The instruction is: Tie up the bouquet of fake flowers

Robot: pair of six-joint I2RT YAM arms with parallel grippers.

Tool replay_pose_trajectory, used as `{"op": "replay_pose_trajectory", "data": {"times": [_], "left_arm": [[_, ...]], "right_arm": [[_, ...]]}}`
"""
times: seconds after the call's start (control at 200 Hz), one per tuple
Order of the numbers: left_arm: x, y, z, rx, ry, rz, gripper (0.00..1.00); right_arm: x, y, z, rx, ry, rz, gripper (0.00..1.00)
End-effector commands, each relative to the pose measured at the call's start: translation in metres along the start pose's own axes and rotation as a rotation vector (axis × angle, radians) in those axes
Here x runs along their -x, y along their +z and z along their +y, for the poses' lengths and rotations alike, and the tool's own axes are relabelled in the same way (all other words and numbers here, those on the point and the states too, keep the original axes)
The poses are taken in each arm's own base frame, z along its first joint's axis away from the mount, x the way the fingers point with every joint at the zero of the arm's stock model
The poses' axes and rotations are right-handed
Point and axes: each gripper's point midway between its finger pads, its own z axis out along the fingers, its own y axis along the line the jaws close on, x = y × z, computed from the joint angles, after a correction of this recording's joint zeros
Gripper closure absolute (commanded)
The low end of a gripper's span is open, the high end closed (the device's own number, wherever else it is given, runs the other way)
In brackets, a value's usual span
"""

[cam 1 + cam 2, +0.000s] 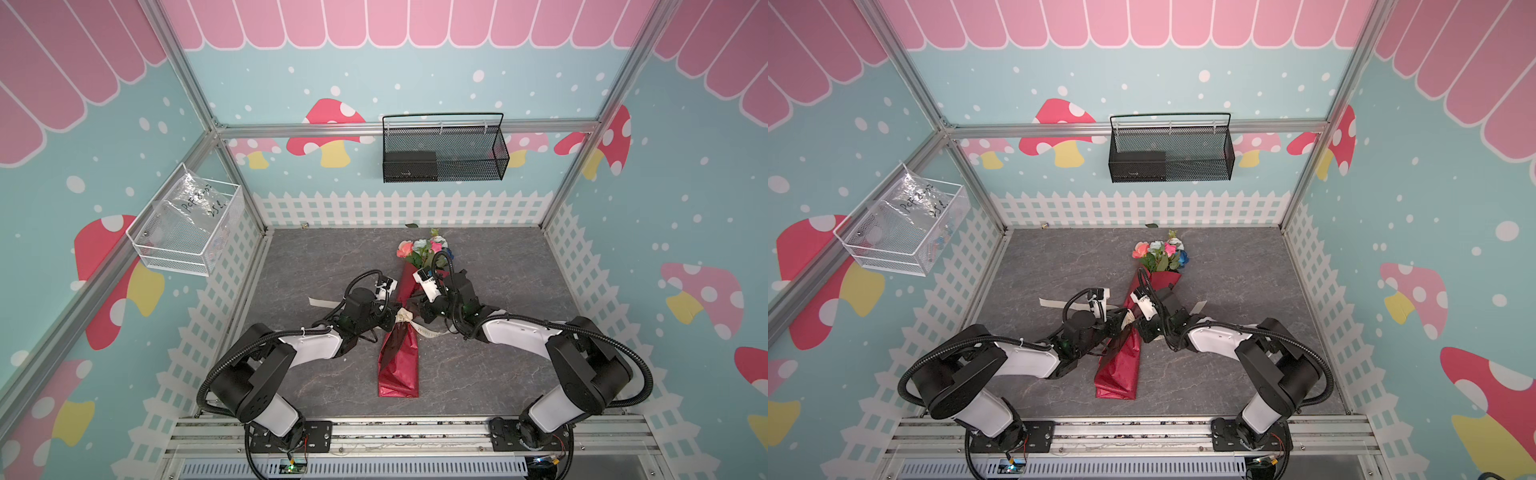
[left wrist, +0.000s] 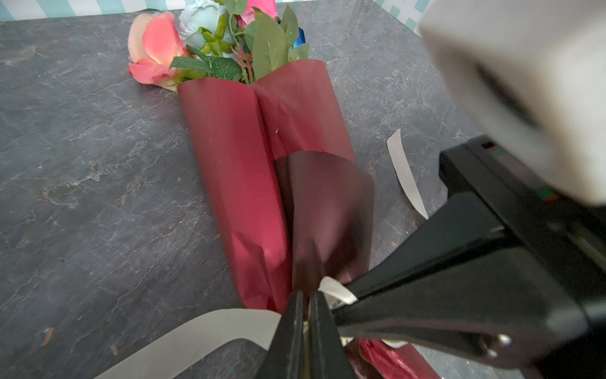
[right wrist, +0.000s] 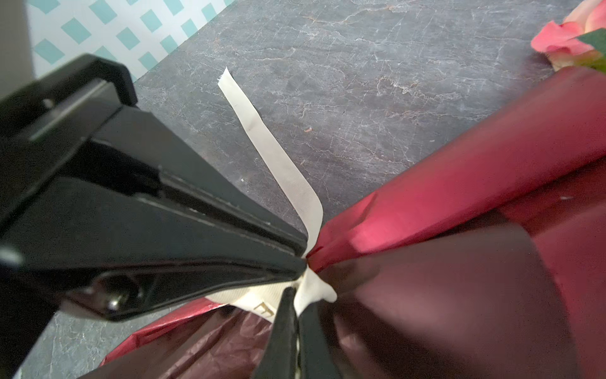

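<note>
The bouquet [image 1: 400, 365] lies flat near the middle of the grey worktop [image 1: 498, 374], with red paper wrapped round the stems and the blooms spilling from its open end. A cream ribbon [image 3: 272, 144] is cinched round the bouquet's waist, its loose ends trailing to either side of the bouquet. At that waist the left tool [image 2: 305, 315] is pressed together on the ribbon, and the right tool [image 3: 296, 323], meeting it from the bouquet's other side, pinches the ribbon too

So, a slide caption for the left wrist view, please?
Left gripper pinches the cream ribbon at the waist of the bouquet; right gripper meets it there.
</note>
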Motion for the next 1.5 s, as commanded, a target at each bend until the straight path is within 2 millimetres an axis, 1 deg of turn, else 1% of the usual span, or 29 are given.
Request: {"op": "replay_pose_trajectory", "data": {"times": [0.0,0.095,0.195,0.39,0.5,0.58,0.72,0.851,1.051,1.176,1.281,1.396,1.436,1.496], "left_arm": [[0.000,0.000,0.004,0.005,0.002,-0.026,1.00],[0.000,0.001,0.004,0.004,0.004,-0.029,1.00],[-0.001,0.001,0.005,0.006,0.005,-0.029,1.00],[-0.002,0.001,0.006,0.011,0.009,-0.024,1.00],[-0.004,0.001,0.007,0.012,0.008,-0.019,1.00],[-0.004,0.001,0.007,0.011,0.005,-0.018,1.00],[-0.005,0.003,0.007,0.011,0.006,-0.012,1.00],[-0.009,0.004,0.008,0.013,0.003,-0.005,1.00],[-0.010,0.003,0.008,0.005,0.006,-0.004,1.00],[-0.009,0.002,0.005,-0.008,0.012,-0.008,1.00],[-0.006,0.003,-0.001,-0.040,0.020,-0.015,1.00],[-0.008,0.003,-0.007,-0.076,0.028,-0.009,1.00],[-0.008,0.004,-0.009,-0.087,0.027,-0.007,1.00],[-0.009,0.004,-0.010,-0.091,0.022,-0.003,1.00]], "right_arm": [[0.022,-0.015,0.005,0.010,-0.048,-0.052,0.77],[0.038,-0.020,0.006,0.023,-0.068,-0.088,0.75],[0.050,-0.020,0.000,0.007,-0.074,-0.108,0.75],[0.053,-0.004,-0.012,-0.006,-0.078,-0.087,0.76],[0.056,0.004,-0.010,0.017,-0.084,-0.086,0.76],[0.055,0.007,-0.009,0.033,-0.085,-0.080,0.76],[0.042,0.013,-0.011,0.040,-0.074,-0.050,0.76],[0.032,0.020,-0.013,0.041,-0.060,-0.026,0.78],[0.032,0.025,-0.018,0.021,-0.062,-0.025,0.81],[0.031,0.027,-0.016,0.040,-0.077,-0.019,0.80],[0.028,0.029,-0.014,0.057,-0.083,-0.014,0.79],[0.026,0.032,-0.013,0.072,-0.089,-0.015,0.77],[0.026,0.033,-0.013,0.073,-0.089,-0.016,0.79],[0.028,0.033,-0.013,0.067,-0.085,-0.021,0.86]]}}
